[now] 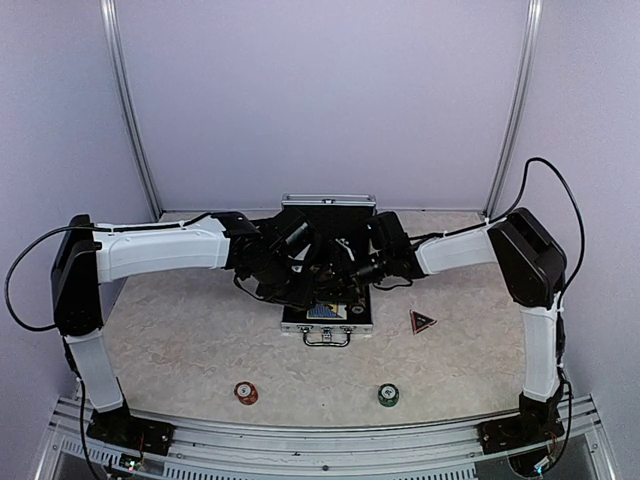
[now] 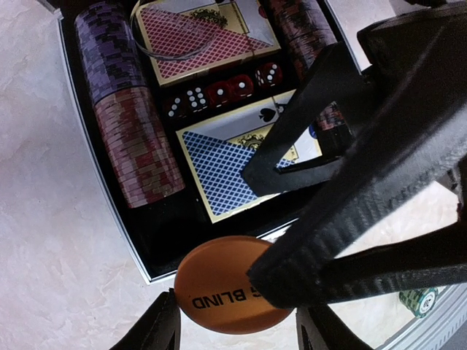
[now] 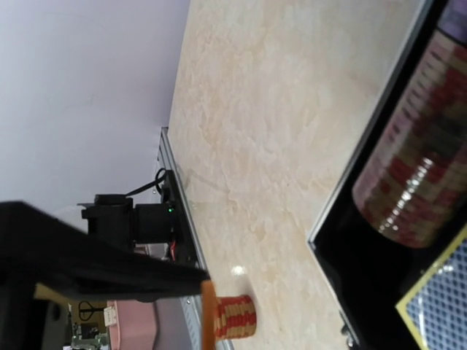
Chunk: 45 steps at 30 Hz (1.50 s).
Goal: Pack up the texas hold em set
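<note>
Two decks [image 2: 219,171], five dice [image 2: 219,93], one orange disc [image 2: 219,292]

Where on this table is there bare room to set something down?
Bare tabletop lies left of the case, between the red chip stack and green chip stack, and right of the triangle marker. It is crowded over the case, where the left end effector and the right end effector meet at an orange disc.

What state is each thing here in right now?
Case: open, lid up.
Orange disc: gripped by left fingers.
Right fingers: apart, one tip at the disc.
Red chip stack: loose on table.
Green chip stack: loose on table.
Triangle marker: flat on table.
Blue deck: in case.
Red deck: in case.
</note>
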{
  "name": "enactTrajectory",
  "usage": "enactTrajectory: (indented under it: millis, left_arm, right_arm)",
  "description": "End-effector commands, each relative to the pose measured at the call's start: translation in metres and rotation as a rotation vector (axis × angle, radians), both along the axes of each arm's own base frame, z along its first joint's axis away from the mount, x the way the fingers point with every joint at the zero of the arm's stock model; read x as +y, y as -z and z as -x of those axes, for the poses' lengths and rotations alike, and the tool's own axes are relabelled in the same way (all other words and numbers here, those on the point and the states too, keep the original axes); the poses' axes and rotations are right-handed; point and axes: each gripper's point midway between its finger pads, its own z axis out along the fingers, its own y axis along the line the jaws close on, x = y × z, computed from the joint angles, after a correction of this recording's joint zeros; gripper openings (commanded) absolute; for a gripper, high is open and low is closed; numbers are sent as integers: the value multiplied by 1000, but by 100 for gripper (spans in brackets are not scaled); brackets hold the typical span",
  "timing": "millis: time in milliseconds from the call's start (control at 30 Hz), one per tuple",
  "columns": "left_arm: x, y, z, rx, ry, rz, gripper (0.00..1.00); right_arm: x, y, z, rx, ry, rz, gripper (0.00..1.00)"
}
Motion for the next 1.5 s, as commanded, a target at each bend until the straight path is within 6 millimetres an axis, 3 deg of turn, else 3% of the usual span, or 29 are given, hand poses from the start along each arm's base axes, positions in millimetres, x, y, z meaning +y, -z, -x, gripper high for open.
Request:
enactTrajectory:
  millis: [0,367,633,1000,1267,1467]
  left_arm:
    - [-10,-3,-1,-5,21,14,52]
    - [-12,-2,-1,-5,25,11,52]
    - [-15,-5,-1,-10,26,17,52]
    - [-16,-5,-1,-9,26,15,52]
    - [-15,-2,0,-5,28,6,52]
    - [-12,2,1,-2,28,-9,52]
  right_arm:
    - [1,1,-3,10,-16,-23,66]
    - [1,-5,4,20,-30,-54,64]
    - [3,4,15,48,-47,-52,61]
    - [11,2,24,49,-76,-64,56]
    - [16,3,35,59,-114,-73,34]
    - [15,3,40,64,-140,-79,0]
